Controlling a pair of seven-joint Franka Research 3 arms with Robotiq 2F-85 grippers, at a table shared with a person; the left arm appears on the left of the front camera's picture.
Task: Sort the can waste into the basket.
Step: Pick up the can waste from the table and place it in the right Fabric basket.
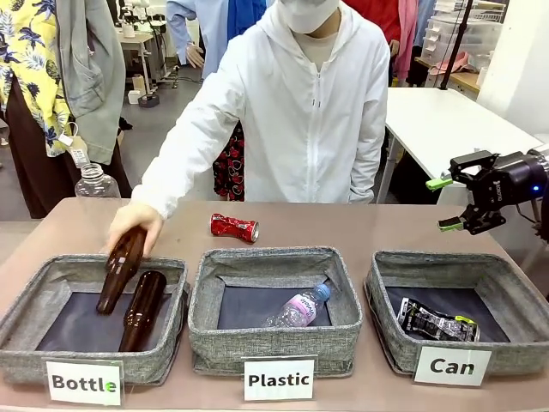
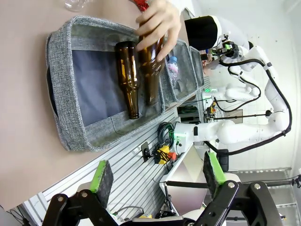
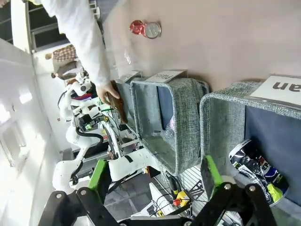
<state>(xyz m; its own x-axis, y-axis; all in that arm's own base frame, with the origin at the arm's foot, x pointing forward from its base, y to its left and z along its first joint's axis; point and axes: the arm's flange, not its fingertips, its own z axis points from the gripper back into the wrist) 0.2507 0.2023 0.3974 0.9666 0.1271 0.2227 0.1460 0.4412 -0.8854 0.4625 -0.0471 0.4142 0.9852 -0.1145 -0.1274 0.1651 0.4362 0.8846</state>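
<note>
A shiny red crushed can point(image 1: 233, 227) lies on the brown table behind the middle basket; the right wrist view shows this red can point(image 3: 145, 28) far off. A black and silver crushed can point(image 1: 436, 324) lies inside the grey "Can" basket point(image 1: 519, 360) at the right. My right gripper point(image 1: 450, 204) hangs open and empty above that basket's far right corner. From its wrist, the right gripper point(image 3: 155, 176) looks down on the basket point(image 3: 221, 122) and the black can point(image 3: 256, 167). My left gripper point(image 2: 157, 174) is open and empty, off the table's edge beside the "Bottle" basket point(image 2: 63, 94).
A person's hand point(image 1: 133, 225) lowers a brown bottle point(image 1: 120, 268) into the "Bottle" basket point(image 1: 26, 343), beside another brown bottle point(image 1: 142, 309). The "Plastic" basket point(image 1: 206, 343) holds a clear bottle point(image 1: 298, 307). Another clear bottle point(image 1: 94, 182) stands at the far left edge.
</note>
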